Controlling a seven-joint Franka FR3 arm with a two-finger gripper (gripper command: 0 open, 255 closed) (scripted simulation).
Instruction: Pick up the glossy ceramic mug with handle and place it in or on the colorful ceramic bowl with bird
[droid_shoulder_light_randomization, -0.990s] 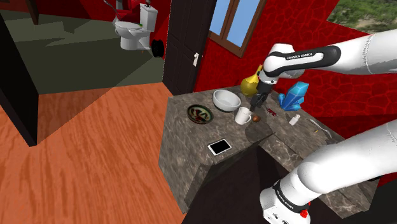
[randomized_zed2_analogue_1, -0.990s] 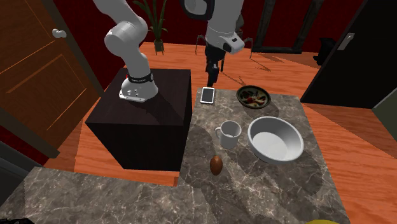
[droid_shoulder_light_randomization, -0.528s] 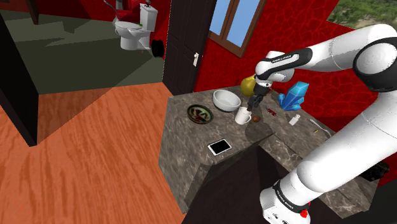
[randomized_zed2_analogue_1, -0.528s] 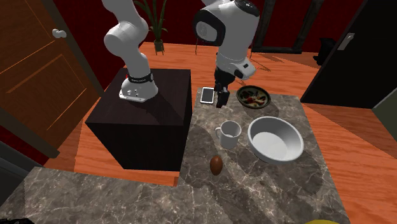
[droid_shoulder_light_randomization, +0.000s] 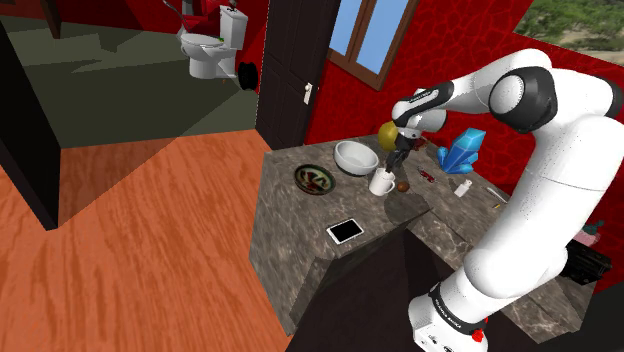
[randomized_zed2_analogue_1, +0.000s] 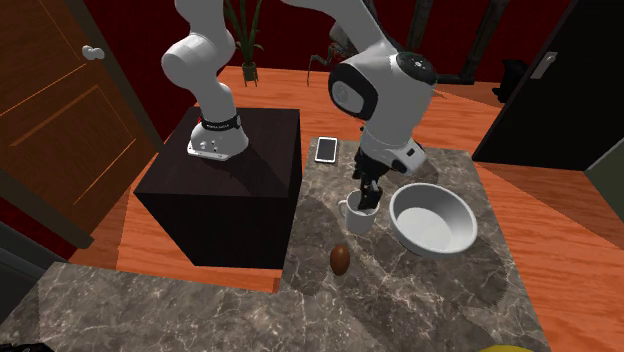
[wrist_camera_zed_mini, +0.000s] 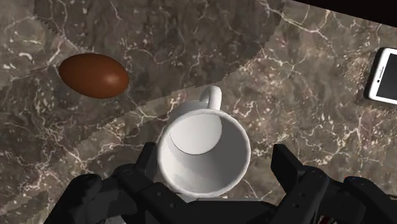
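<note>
One marble bench carries a big white bowl, with a smaller patterned bowl toward the shoulder view's left. The white mug stands upright beside the big bowl. The end effector straddles it, fingers apart. A brown egg lies near.

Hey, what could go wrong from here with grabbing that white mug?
The jaws straddle the white mug off-centre, one nearly at its wall, the other apart; closing may shove or tip it. A shoved mug could knock the brown egg-shaped thing nearby rolling. Carried low, it might clip the white bowl beside it.
</note>
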